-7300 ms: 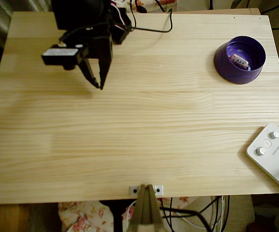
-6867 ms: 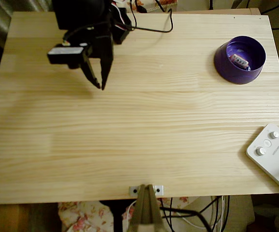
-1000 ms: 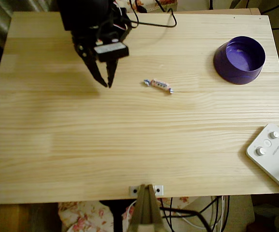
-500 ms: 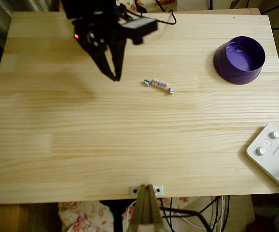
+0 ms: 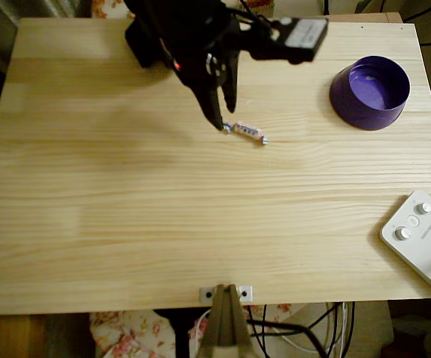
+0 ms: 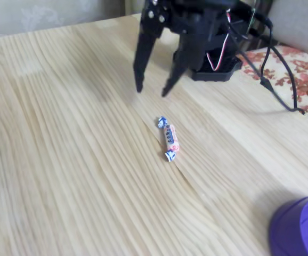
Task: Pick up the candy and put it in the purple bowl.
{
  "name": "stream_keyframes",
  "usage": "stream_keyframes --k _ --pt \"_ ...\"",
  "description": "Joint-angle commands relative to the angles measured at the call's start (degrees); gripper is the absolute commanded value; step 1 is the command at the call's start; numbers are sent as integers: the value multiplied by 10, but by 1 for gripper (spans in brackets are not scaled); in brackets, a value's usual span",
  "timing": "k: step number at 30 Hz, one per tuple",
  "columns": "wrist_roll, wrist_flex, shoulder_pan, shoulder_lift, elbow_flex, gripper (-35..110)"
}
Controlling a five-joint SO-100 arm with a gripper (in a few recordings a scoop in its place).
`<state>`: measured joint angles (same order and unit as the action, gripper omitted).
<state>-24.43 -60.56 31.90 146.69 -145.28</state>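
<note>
— Jaws?
— Parted, nothing between them; gripper (image 6: 151, 89) hangs just beyond the candy (image 6: 169, 138).
— Overhead?
— Tips look almost on the candy's end; purple bowl (image 5: 370, 92) sits well apart, bare wooden table (image 5: 200, 224) between.
</note>
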Motion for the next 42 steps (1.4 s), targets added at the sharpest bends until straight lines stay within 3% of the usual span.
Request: stream_keyframes --k 1,24,42 --pt "11 21 53 -32 52 17" --pt "66 60 131 -120 51 17" --pt "48 164 66 -223 41 17"
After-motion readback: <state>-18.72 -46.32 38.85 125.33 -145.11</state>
